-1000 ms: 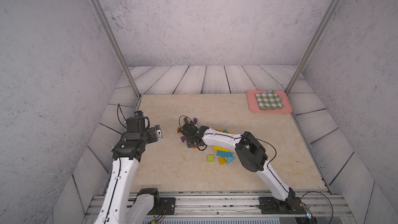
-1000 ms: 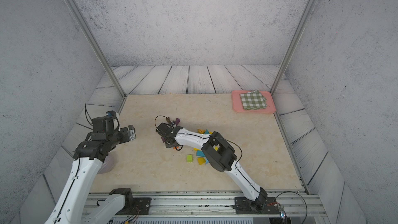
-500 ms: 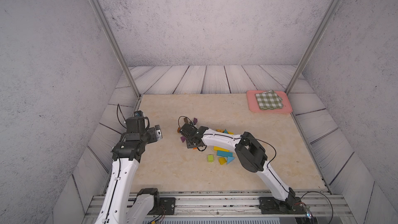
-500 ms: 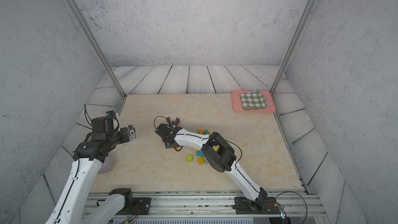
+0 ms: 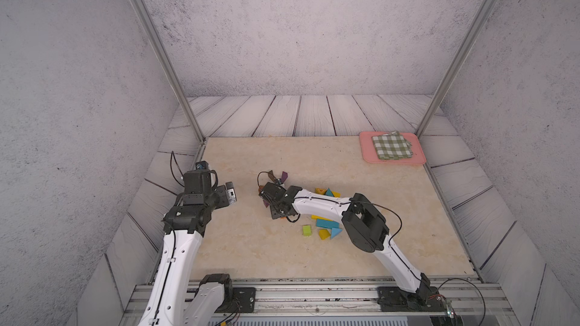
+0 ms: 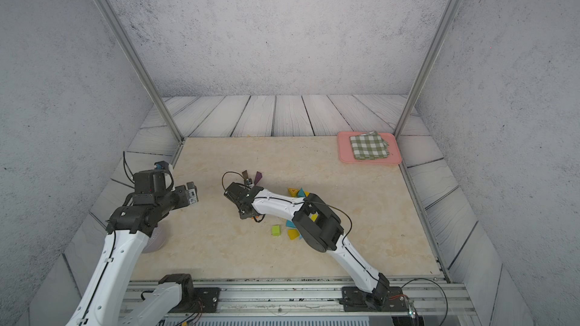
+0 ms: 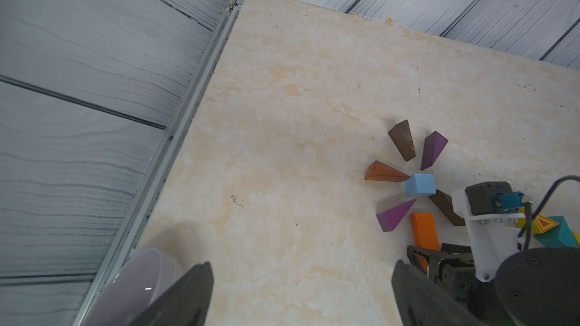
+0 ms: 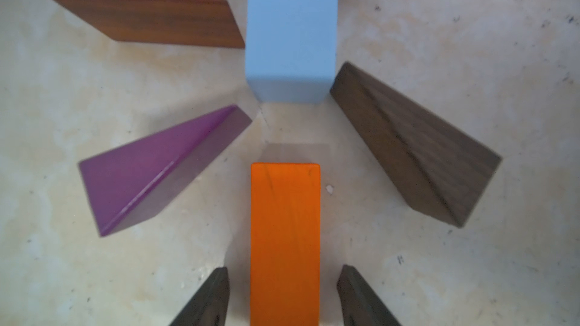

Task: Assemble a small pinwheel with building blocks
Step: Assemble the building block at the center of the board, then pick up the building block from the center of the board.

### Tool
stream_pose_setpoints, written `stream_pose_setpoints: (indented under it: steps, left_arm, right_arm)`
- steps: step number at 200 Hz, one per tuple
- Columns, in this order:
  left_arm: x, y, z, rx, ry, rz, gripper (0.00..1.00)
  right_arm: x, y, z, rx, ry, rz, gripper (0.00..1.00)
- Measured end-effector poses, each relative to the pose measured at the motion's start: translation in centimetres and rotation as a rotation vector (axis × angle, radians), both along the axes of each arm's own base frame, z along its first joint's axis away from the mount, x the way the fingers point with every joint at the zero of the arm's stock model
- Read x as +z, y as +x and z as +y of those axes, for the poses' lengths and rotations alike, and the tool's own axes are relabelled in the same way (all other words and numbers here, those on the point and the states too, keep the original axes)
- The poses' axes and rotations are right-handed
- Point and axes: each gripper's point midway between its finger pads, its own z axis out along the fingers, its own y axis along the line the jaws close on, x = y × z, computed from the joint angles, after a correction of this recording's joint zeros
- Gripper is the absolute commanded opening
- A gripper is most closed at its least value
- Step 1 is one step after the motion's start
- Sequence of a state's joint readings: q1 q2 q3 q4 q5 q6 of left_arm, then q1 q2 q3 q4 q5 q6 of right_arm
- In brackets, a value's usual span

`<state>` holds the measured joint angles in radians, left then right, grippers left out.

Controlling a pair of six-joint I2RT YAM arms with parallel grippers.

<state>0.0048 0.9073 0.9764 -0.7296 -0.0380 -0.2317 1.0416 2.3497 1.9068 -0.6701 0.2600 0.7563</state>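
Hub: light-blue cube (image 8: pixel 290 36) is sitting on the worktop (image 8: pixel 455 32), with wedges (image 8: pixel 150 170) fanning round it as blades.
Stem: orange bar (image 8: pixel 285 239) is lying near the cube, aiming at it like a handle.
Right fingers (image 8: pixel 207 299): flanking the bar, released, touching neither side.
Left fingers (image 7: pixel 188 296): hanging spread and empty, well aside.
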Motion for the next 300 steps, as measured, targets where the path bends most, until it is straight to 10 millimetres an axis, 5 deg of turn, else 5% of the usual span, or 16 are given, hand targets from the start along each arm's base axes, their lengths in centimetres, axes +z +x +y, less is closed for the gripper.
stream_pose_setpoints:
  steps: [27, 49, 70, 88, 107, 136, 194, 300]
  left_arm:
    - [0.0, 0.0, 0.0, 0.000, 0.000, 0.000, 0.96]
    - [0.0, 0.0, 0.0, 0.000, 0.000, 0.000, 0.96]
    - [0.0, 0.0, 0.0, -0.001, 0.001, 0.000, 0.96]
    - [0.0, 0.0, 0.0, -0.001, 0.001, 0.001, 0.96]
    - [0.0, 0.0, 0.0, -0.003, 0.003, 0.001, 0.96]
    - [-0.1, 0.0, 0.0, -0.002, 0.005, 0.002, 0.96]
    - [-0.4, 0.0, 0.1, -0.002, 0.007, 0.012, 0.96]
    - [-0.6, 0.0, 0.2, 0.003, 0.012, 0.019, 0.96]
  right_arm:
    - [1.3, -1.0, 0.5, 0.099, 0.016, 0.032, 0.67]
    - [5.5, -2.7, -0.7, 0.229, 0.081, 0.050, 0.66]
    - [10.3, -3.4, -5.2, 0.305, 0.152, 0.041, 0.64]
    - [11.9, -1.9, -10.6, 0.317, 0.150, 0.011, 0.63]
    - [10.2, -0.4, -15.5, 0.333, 0.046, 0.011, 0.59]
    - [4.9, -2.1, -17.9, 0.420, -0.117, 0.113, 0.53]
    - [0.6, -2.1, -18.2, 0.476, -0.175, 0.187, 0.54]
    - [0.0, -1.8, -15.2, 0.564, -0.164, 0.152, 0.60]
